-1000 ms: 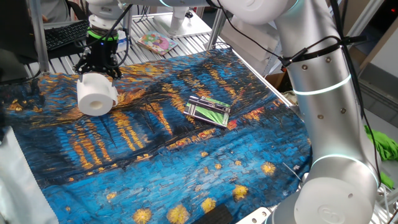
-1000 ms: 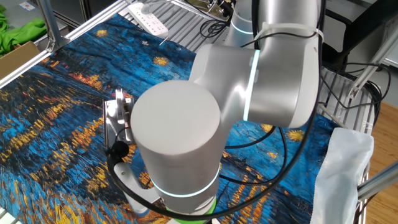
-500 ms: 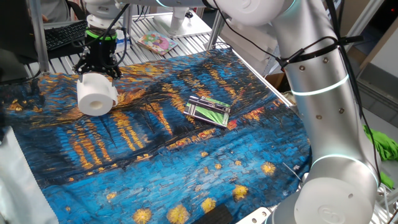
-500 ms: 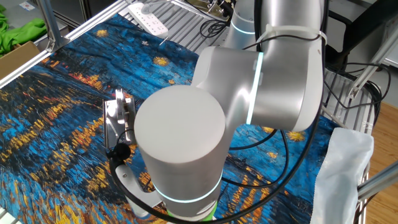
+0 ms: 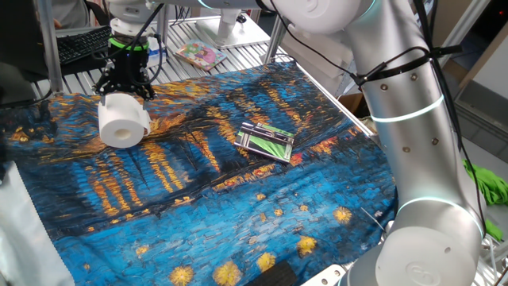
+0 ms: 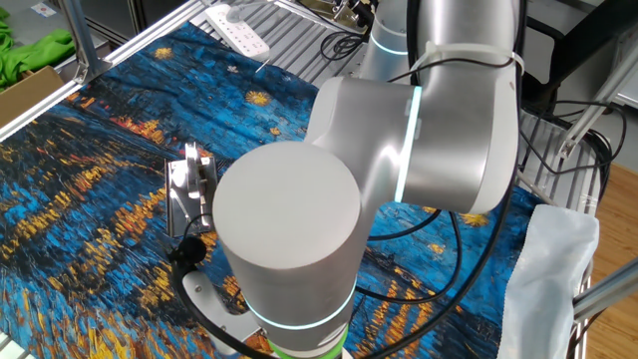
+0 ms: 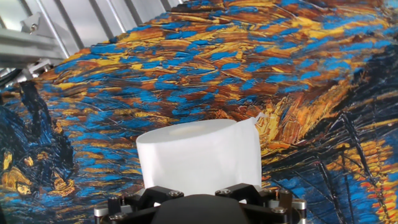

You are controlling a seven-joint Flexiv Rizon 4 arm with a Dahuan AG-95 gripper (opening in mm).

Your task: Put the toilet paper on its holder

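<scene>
The toilet paper point(image 5: 123, 120) is a plump white roll with its hollow core facing the camera, at the far left over the blue-and-orange painted cloth. My gripper point(image 5: 127, 89) is shut on its top and holds it. In the hand view the toilet paper point(image 7: 199, 154) fills the space just beyond the gripper point(image 7: 199, 194), and the fingertips are hidden behind it. The holder point(image 5: 267, 141), green-striped with silver edges, lies flat on the cloth, well to the right of the roll. In the other fixed view the holder point(image 6: 188, 191) peeks out beside the arm, which hides the gripper.
A pink-and-yellow booklet point(image 5: 200, 54) and a keyboard point(image 5: 82, 44) lie on the metal rack behind the cloth. A white power strip point(image 6: 237, 29) lies at the cloth's far edge. A white bag point(image 6: 554, 267) hangs at the right. The arm's big joint point(image 6: 289, 239) blocks much of that view.
The arm's joints have shifted slightly. The roll stays in my grip at nearly the same spot. The holder has not moved.
</scene>
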